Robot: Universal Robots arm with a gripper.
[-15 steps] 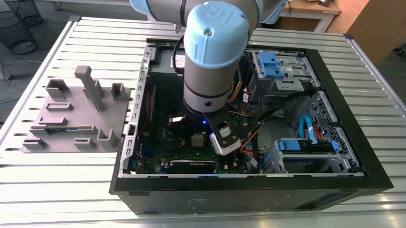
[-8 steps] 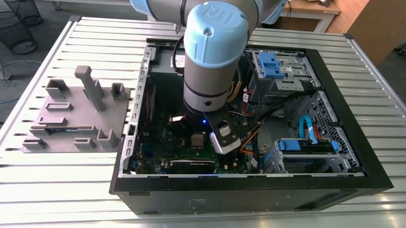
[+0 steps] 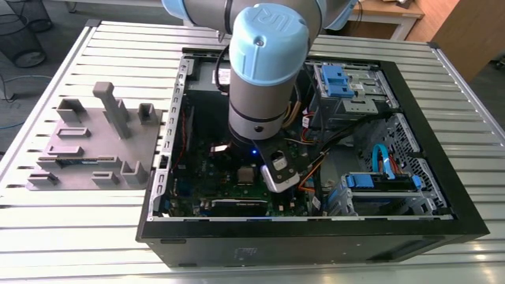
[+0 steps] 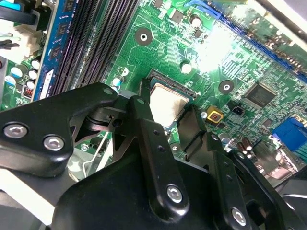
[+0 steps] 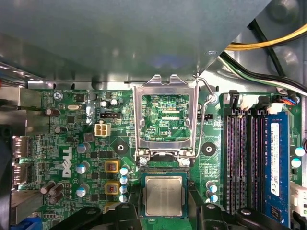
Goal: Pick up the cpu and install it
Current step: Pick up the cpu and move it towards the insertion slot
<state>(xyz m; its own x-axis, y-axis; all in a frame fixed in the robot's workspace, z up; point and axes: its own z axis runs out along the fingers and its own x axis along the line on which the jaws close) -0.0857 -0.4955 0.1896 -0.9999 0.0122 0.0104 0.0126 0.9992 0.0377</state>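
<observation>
Pincer (image 4: 169,114) straddling seated cpu (image 5: 164,195), grip impossible to tell, first wrist view adds raised socket frame (image 5: 137,120), exterior view the open computer case (image 3: 316,248).

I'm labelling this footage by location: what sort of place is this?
Probably a robotics lab or workshop bench: a robot arm reaches into an open computer case on a slatted metal table, a grey parts fixture lies beside it, and a wooden desk stands behind.

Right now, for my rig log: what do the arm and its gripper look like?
The arm is a grey cylinder capped by a rounded light-blue joint cover. The gripper is matte black, built of jointed bars with silver bolt heads.
</observation>
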